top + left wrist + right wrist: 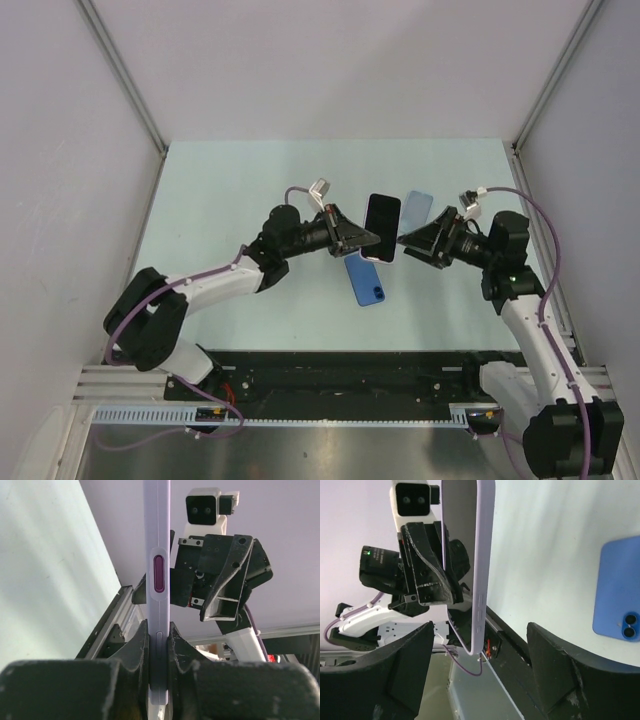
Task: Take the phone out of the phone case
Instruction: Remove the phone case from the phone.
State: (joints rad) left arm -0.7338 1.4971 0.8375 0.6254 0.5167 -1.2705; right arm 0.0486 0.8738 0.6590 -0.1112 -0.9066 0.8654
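So the pale green table (pixel 220 200) is filling the middle of the top view. The left arm (pixel 200 290) is reaching in from the lower left and the right arm (pixel 530 320) from the lower right, and they're meeting near the middle of the frame.

The phone (pixel 382 226) is hanging right there in the centre, up off the table, with its black glass screen facing the overhead camera. It's sitting inside the phone case (pixel 158 540), a lilac shell with rounded corners that's wrapping around the edges. In the left wrist view it's showing edge-on, running straight up the middle of the frame.

The left gripper (pixel 368 238) is clamping tight on the phone's lower end, with one finger (pixel 135 645) pressing on each flat face. The right gripper (pixel 405 241) is sitting just beside the phone's right edge with its jaws spread wide and nothing in them. I can't tell if it's touching.

A darker blue slab (pixel 367 282) is lying flat just below the phone, showing two camera lenses (pixel 626 625), and a pale blue slab (pixel 418 207) is lying just upper right of it.

Smallest bit: a purple oval side button (pixel 159 573) is sticking out of the case edge
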